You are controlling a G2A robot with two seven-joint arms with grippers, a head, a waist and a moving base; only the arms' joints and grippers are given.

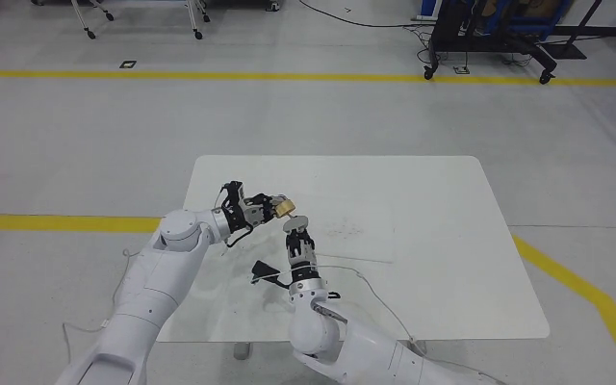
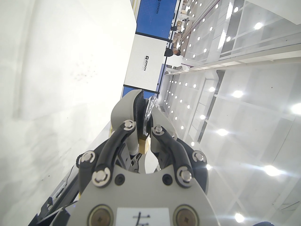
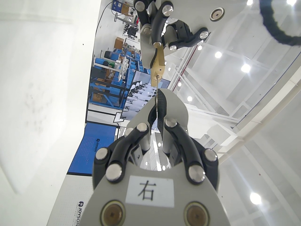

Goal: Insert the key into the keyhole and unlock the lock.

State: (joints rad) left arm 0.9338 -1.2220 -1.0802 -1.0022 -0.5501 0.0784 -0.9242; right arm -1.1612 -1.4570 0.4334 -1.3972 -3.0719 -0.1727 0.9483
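Clamps the lock [image 3: 158,64] between the left fingers [image 2: 124,111] above the worktop [image 1: 433,212], keyhole [image 3: 157,78] toward the key [image 3: 156,91]. Pinches the key in the right fingers [image 3: 175,109], tip at the keyhole, seemingly ready for insertion.

The lock [image 2: 143,146] is only partly hidden between the fingers of the left hand [image 2: 147,102]. In the left wrist view only a brass sliver of it shows near the finger bases. A shiny metal piece [image 2: 150,108] at the fingertips is too covered to identify.

In the right wrist view the key [image 3: 156,87] stands edge-on as a thin line. Its head is buried between the pads [image 3: 161,104] of the right hand [image 3: 158,96], and how far its tip sits in the keyhole [image 3: 157,78] cannot be told. The picture's edge cuts off the left hand there, and also a black cable [image 3: 270,24]. In the top view the key is too small to make out.
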